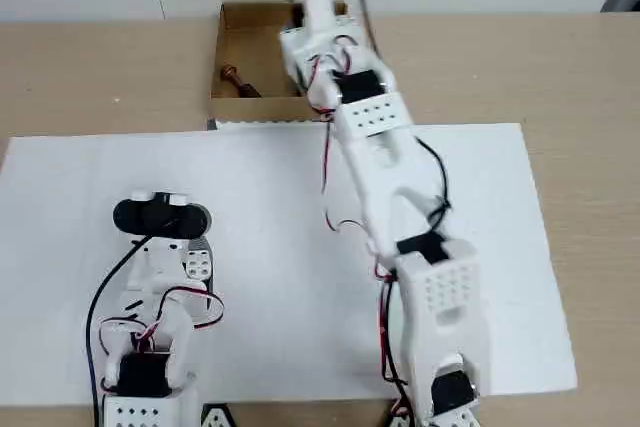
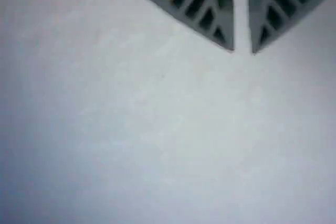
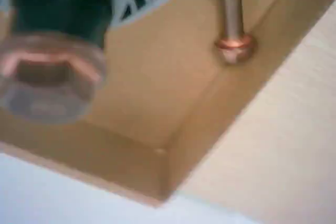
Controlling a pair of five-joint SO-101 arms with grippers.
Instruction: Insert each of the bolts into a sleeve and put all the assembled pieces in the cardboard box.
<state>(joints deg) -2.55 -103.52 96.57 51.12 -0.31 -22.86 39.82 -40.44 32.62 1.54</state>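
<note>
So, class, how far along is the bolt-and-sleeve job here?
Done: two sleeved bolts lie in the cardboard box. In hand: the right gripper holds another sleeved bolt over the box. Left: releasing it inside. The left gripper sits shut over the white paper.

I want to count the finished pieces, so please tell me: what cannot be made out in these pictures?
1. High view: the white right arm covers part of the brown cardboard box; its contents there are hidden.
2. Right wrist view: the dark sleeve with copper bolt near the camera is blurred and cut by the edge.
</note>
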